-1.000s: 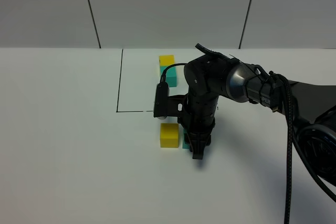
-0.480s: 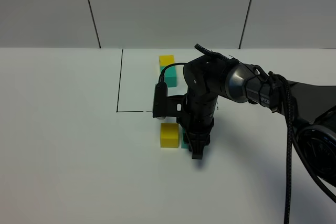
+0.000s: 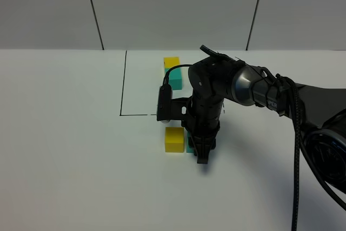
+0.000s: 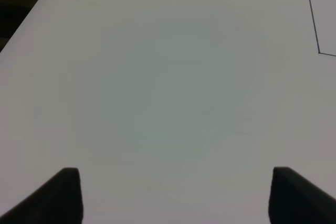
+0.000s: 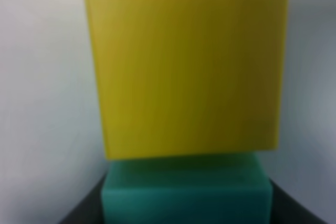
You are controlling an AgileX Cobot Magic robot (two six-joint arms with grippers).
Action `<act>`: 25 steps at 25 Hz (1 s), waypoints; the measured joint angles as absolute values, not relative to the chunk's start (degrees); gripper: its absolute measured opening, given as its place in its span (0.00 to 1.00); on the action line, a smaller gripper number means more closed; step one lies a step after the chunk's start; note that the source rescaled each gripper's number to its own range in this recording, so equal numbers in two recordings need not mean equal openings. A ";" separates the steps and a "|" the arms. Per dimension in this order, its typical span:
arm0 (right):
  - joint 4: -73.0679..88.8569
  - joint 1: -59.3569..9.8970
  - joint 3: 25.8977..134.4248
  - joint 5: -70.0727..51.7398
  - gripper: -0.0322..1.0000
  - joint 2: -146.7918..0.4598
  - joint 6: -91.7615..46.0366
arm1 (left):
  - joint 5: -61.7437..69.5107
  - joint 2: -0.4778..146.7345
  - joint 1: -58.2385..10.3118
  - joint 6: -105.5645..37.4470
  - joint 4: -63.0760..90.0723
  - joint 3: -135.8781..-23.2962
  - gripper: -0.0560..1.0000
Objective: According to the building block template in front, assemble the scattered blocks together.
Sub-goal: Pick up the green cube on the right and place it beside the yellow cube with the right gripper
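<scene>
The right end effector (image 3: 201,154) points down at the bench (image 3: 65,133), just in front of the drawn black rectangle (image 3: 123,87). It is clamped on the teal cube (image 5: 186,195), with a dark finger (image 5: 86,211) on either flank; in the high view only a sliver of that cube shows beside the arm. The yellow cube (image 3: 174,139) rests on the bench to the left of the teal one in the high view, and a narrow gap still parts their faces (in the right wrist view the yellow one looks turned slightly out of line). The template (image 3: 173,71) stands farther back inside the rectangle, yellow behind teal, apart from the loose pair. The left end effector (image 4: 178,198) hangs over the white bench with its fingers wide apart; a corner of the black line shows at the edge of its view.
</scene>
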State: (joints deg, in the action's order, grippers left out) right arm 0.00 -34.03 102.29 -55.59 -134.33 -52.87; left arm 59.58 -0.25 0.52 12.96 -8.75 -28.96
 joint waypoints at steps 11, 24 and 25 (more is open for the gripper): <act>0.00 -34.13 102.80 -56.18 0.18 -134.76 -53.64 | 59.58 -0.25 0.52 12.96 -8.75 -28.96 0.62; -1.51 -35.09 102.80 -56.00 0.18 -134.76 -54.79 | 59.58 -0.25 0.52 12.96 -8.75 -28.96 0.62; -1.51 -35.09 102.80 -56.00 0.18 -134.76 -54.79 | 59.58 -0.25 0.52 12.96 -8.75 -28.96 0.62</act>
State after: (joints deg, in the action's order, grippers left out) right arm -1.51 -35.09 102.80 -56.00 -134.76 -54.79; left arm 59.58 -0.25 0.52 12.96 -8.75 -28.96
